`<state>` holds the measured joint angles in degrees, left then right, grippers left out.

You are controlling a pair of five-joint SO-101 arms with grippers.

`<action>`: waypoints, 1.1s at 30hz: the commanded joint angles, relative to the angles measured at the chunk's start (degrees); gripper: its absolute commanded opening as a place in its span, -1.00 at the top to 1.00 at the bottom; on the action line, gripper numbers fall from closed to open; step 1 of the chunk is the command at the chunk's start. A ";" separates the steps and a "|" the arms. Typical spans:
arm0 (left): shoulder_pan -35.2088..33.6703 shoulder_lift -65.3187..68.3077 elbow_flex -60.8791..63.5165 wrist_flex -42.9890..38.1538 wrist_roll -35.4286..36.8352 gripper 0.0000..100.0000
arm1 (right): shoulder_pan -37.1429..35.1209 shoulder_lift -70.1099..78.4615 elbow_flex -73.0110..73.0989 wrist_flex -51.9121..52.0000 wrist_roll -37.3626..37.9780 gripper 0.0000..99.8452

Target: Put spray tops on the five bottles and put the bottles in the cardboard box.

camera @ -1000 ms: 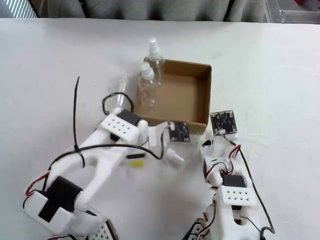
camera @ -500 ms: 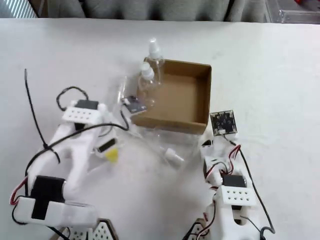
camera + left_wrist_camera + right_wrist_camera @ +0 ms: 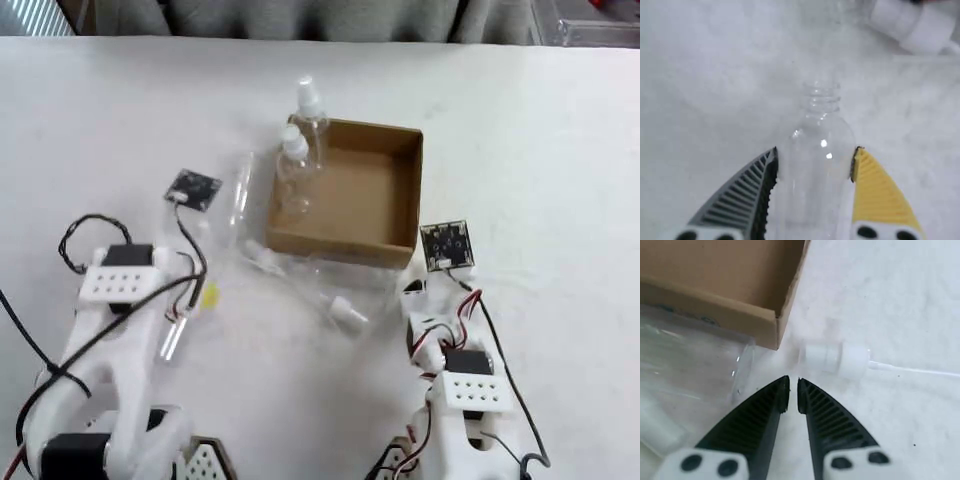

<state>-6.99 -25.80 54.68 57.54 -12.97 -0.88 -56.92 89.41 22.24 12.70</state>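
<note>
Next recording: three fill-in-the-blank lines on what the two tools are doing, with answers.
The left tool is shut on a clear bottle that has no ____ on its neck.
The right tool is ____ and holds nothing.
A loose spray top lies on the table beside a corner of the cardboard ____.
Missing: top; shut; box.
</note>
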 commanded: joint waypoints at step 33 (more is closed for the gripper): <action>-0.31 -2.59 -7.56 2.90 -5.01 0.40 | 0.04 -0.66 -0.26 -0.84 0.62 0.97</action>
<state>-6.99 -26.77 50.46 59.30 -17.10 -0.88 -56.92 89.41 22.24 12.70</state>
